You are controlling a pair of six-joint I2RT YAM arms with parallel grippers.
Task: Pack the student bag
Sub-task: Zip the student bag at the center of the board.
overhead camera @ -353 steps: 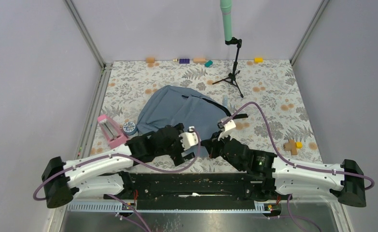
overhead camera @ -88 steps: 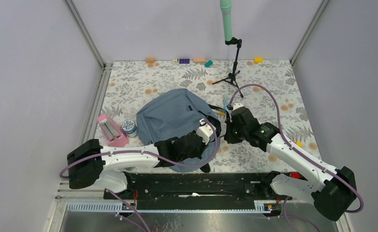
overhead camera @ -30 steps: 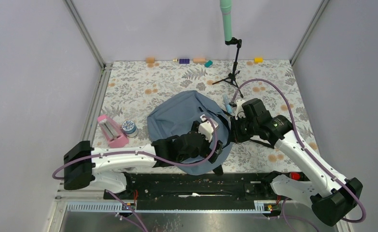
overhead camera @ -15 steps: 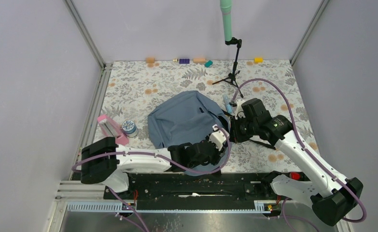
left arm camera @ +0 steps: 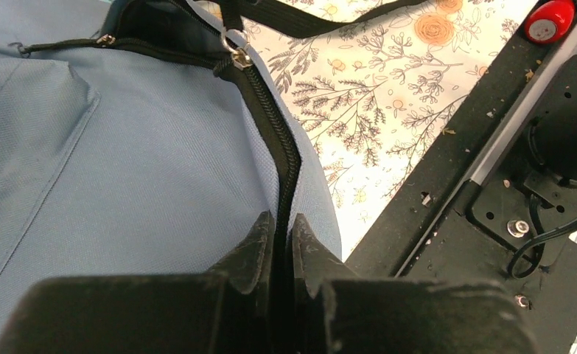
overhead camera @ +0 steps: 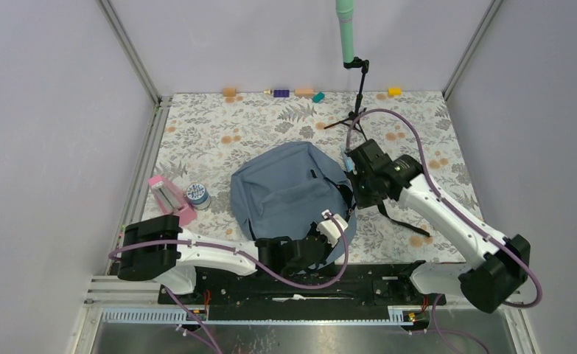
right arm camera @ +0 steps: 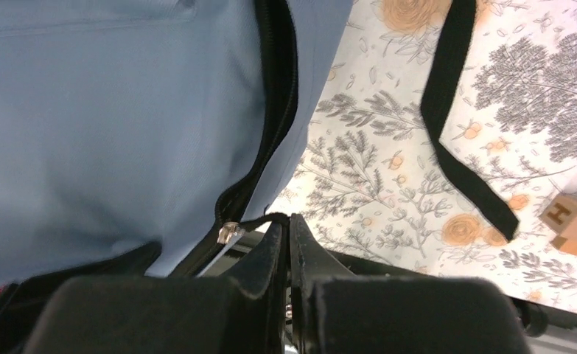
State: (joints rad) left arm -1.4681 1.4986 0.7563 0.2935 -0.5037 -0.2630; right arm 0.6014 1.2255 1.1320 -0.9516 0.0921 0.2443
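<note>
The student bag (overhead camera: 289, 190), a grey-blue backpack, lies flat in the middle of the floral table. My left gripper (overhead camera: 329, 237) is at its near right edge. The left wrist view shows this gripper (left arm camera: 283, 223) shut on the bag's black zipper seam (left arm camera: 281, 158), with the metal slider (left arm camera: 235, 56) farther along. My right gripper (overhead camera: 354, 189) is over the bag's right edge. In the right wrist view it (right arm camera: 286, 221) is shut on the black pull cord of a zipper slider (right arm camera: 228, 233). The zipper (right arm camera: 274, 88) gapes slightly there.
A pink object (overhead camera: 170, 200) and a round blue tin (overhead camera: 197, 195) lie left of the bag. A tripod (overhead camera: 355, 114) with a green pole stands behind it. Small blocks (overhead camera: 281, 93) line the back wall. A black strap (right arm camera: 455, 118) and a wooden block (right arm camera: 576, 221) lie on the right.
My left gripper went from open to shut and slid toward the bag's near right edge. The right gripper moved right and back with the pull cord. The bag shifted a little.
</note>
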